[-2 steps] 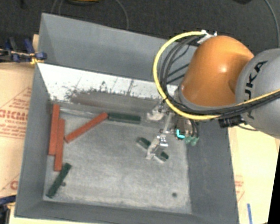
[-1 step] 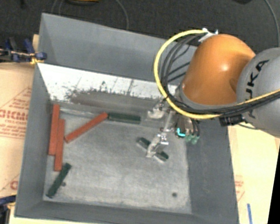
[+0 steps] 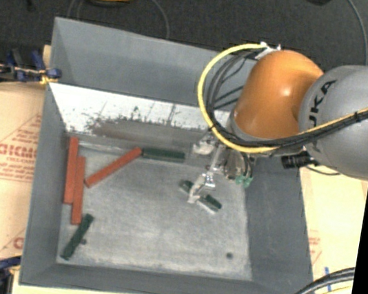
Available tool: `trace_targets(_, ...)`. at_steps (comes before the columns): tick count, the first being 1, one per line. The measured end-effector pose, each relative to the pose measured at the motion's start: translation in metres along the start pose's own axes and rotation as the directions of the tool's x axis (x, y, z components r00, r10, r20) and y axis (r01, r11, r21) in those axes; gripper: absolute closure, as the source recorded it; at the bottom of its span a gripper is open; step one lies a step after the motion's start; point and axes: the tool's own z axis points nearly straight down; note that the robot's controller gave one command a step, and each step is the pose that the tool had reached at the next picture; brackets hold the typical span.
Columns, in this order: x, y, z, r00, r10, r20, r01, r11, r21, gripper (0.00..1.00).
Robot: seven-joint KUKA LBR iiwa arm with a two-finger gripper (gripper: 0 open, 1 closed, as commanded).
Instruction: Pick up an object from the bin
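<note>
Camera view, arm: the arm came in from the right, its orange cover (image 3: 276,95) and looped cables hanging above the far right part of the grey bin (image 3: 182,73).
Camera view, tool: the gripper (image 3: 199,191) stood low over the bin floor, right of centre. How far open it was could not be told, and nothing could be seen in its grasp.
Camera view, nearest thing: a short dark green stick (image 3: 211,203) lay flat on the floor directly beneath the gripper, slanting, with its right end showing past the tool.
Camera view, other things: two orange-red sticks (image 3: 70,169) lay side by side along the left wall. A third orange-red stick (image 3: 112,166) slanted beside them. A longer green stick (image 3: 163,153) lay by the far wall, and another green stick (image 3: 76,235) in the near left corner. All were well apart from the tool.
Step in hand: judged to be the descent onto the short stick, with the grasp not yet confirmed.
Next move: probably closing across the stick's narrow width, then lifting straight up.
Hidden or unclear: the tool covered the stick's middle, so contact between the two could not be made out.
</note>
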Motion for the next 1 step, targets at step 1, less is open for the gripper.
trace_targets(1,-0.0166,-0.0324,0.1116,0.998,-0.059,-0.009,0.059,0.998,0.001,1.0)
